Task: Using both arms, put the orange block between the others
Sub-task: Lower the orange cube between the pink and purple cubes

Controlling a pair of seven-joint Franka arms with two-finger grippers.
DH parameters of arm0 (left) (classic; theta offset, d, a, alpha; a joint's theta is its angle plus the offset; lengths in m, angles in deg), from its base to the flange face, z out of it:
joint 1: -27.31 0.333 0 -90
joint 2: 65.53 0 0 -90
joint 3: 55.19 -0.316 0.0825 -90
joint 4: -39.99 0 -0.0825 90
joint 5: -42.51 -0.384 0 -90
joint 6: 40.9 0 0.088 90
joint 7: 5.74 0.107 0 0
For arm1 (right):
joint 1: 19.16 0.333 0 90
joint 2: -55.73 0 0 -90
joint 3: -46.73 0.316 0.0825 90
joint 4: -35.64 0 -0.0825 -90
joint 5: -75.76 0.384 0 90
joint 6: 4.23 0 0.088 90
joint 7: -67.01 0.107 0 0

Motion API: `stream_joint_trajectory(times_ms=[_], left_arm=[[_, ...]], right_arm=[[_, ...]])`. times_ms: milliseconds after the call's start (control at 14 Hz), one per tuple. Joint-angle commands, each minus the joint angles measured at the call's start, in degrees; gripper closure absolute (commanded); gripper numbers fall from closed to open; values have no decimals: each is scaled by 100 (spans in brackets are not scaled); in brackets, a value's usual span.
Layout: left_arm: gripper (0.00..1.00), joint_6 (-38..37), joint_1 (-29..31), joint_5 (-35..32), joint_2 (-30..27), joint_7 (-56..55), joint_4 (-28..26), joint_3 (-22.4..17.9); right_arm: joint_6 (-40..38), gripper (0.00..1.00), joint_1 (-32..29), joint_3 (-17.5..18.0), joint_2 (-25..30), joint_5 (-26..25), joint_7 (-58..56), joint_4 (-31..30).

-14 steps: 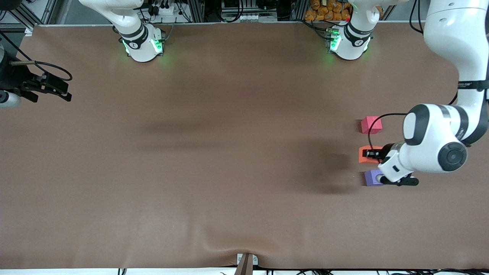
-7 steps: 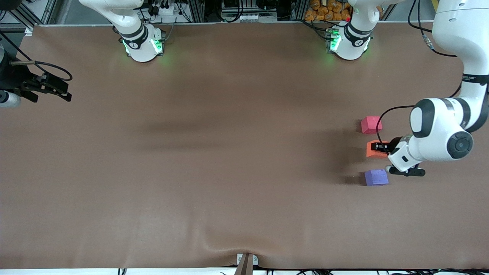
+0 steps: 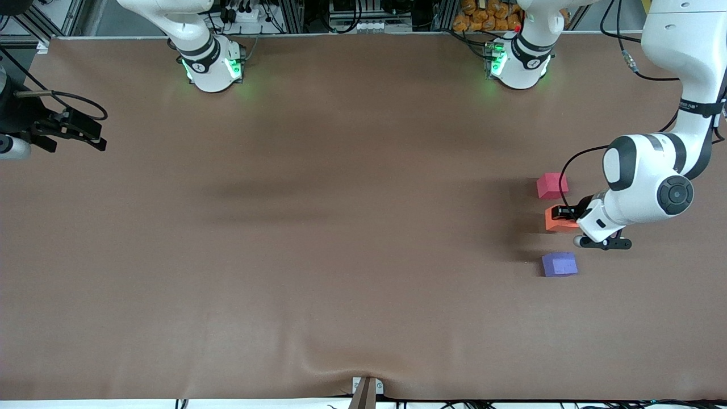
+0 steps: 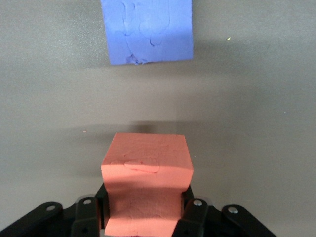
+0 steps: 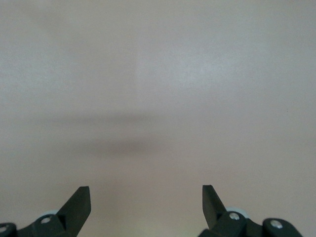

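Note:
The orange block (image 3: 555, 221) is clamped in my left gripper (image 3: 564, 213), which is shut on it over the gap between the others. The red-pink cube (image 3: 551, 186) lies farther from the front camera and the purple-blue cube (image 3: 559, 264) nearer. In the left wrist view the orange block (image 4: 148, 165) fills the left gripper (image 4: 146, 205), with the purple-blue cube (image 4: 147, 30) on the mat ahead of it. My right gripper (image 3: 101, 136) waits at the right arm's end of the table. It is open (image 5: 146, 197) with nothing between its fingers.
A brown mat (image 3: 341, 227) covers the table, with a wrinkle by a small bracket (image 3: 366, 391) at the front edge. The left arm's elbow (image 3: 653, 182) hangs beside the three cubes at the left arm's end.
My left gripper has carried the orange block a little toward the red-pink cube and the left arm's end of the table, uncovering the purple-blue cube. The right arm has not moved.

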Motion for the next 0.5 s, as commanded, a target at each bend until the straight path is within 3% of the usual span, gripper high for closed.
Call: stream_joint_trajectory(times_ms=[0, 427], left_arm=[[82, 206, 59, -114, -123, 28, -178, 62], [82, 514, 67, -105, 79, -147, -187, 62]], right_arm=[[21, 0, -8, 75, -115, -68, -65, 69], [39, 0, -34, 84, -133, -76, -65, 69]])
